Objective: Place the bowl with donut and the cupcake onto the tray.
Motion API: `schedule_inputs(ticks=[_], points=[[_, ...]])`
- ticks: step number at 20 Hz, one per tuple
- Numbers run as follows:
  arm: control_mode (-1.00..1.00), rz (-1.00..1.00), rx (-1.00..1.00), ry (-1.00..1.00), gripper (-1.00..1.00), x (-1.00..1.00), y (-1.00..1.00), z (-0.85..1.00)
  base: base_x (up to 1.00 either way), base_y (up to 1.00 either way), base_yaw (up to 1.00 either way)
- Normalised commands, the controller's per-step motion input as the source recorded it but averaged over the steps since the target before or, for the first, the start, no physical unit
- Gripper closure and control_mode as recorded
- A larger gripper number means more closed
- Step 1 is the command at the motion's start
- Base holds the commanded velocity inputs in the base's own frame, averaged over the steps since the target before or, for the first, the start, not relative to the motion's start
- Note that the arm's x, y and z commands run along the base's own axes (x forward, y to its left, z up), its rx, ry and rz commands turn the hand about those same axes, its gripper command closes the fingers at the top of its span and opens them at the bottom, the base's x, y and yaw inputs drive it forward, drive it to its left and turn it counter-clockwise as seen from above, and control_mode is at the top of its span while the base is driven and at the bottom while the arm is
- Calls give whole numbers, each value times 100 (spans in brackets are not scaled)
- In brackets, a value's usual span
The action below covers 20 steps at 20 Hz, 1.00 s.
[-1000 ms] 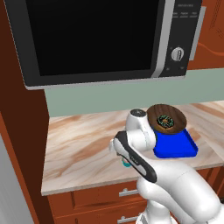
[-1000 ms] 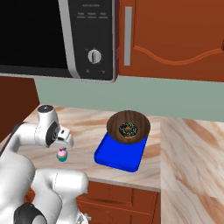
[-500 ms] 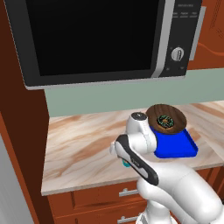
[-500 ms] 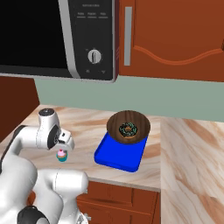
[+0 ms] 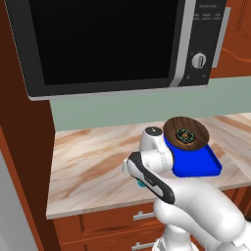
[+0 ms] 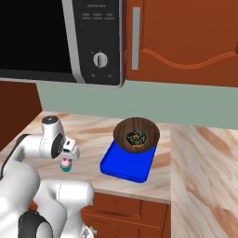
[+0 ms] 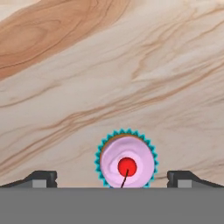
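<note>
A white robot arm reaches down over a marbled beige worktop (image 6: 195, 153) in a rendered kitchen, beneath a black microwave (image 5: 117, 44) and beside a brown cabinet door (image 6: 186, 39). Its gripper (image 7: 113, 177) hangs directly above the cupcake (image 7: 126, 162), a tiny cake with teal wrapper, pink frosting and a red cherry. The fingers (image 7: 41, 178) stand wide apart, one to each side of the cupcake and touching nothing, which reads as lining up for a grasp from above.

In the right base view the cupcake (image 6: 66, 164) sits on the worktop near its front edge, well apart from the blue tray (image 6: 122, 168). The dark wooden bowl (image 6: 136, 133) with the chocolate donut (image 6: 135, 137) inside already rests on the tray's far end, overhanging its back rim. That leaves the tray's near half bare, likely room enough for the cupcake.

The worktop between cupcake and tray looks open, so a sideways carry seems unobstructed; the front edge lies close by.
</note>
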Motion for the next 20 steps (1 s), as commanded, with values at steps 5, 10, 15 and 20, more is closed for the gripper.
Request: schedule_inputs(ticks=[5,10,15,20], points=[[-100,-1,0,1,-100,-4,-19,-13,0,0,0],[-100,-1,0,2,-100,-8,-14,-19,0,0,0],[-100,-1,0,3,-100,-5,-4,-25,0,0,0],[-100,-1,0,4,-100,-3,0,-29,0,0,0]])
